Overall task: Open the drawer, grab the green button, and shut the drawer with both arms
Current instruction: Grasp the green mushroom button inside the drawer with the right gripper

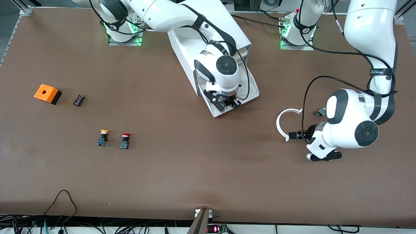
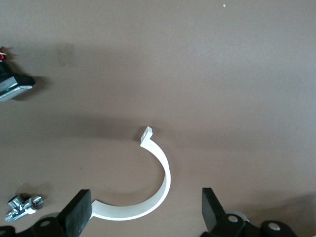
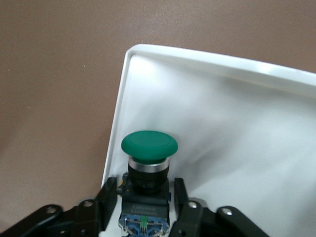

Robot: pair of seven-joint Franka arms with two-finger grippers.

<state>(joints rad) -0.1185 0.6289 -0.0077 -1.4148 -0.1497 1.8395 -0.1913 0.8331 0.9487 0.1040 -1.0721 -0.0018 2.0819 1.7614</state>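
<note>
The lowest drawer (image 1: 215,112) stands pulled out of the white cabinet (image 1: 185,42), toward the front camera. My right gripper (image 1: 231,104) is down in it, so the front view hides the button. In the right wrist view the green-capped button (image 3: 148,145) lies in a corner of the drawer (image 3: 237,123). My right gripper (image 3: 144,190) is open, one finger on each side of the button's black body with small gaps. My left gripper (image 1: 294,135) is open and well above the table at the left arm's end. It shows open in the left wrist view (image 2: 145,205).
A white C-shaped ring (image 1: 282,122) lies on the table by my left gripper, one end below a finger (image 2: 79,212). A small metal part (image 1: 320,112) lies beside it. An orange box (image 1: 47,93), a small black part (image 1: 78,100), a yellow-capped button (image 1: 103,138) and a red-capped button (image 1: 125,140) lie toward the right arm's end.
</note>
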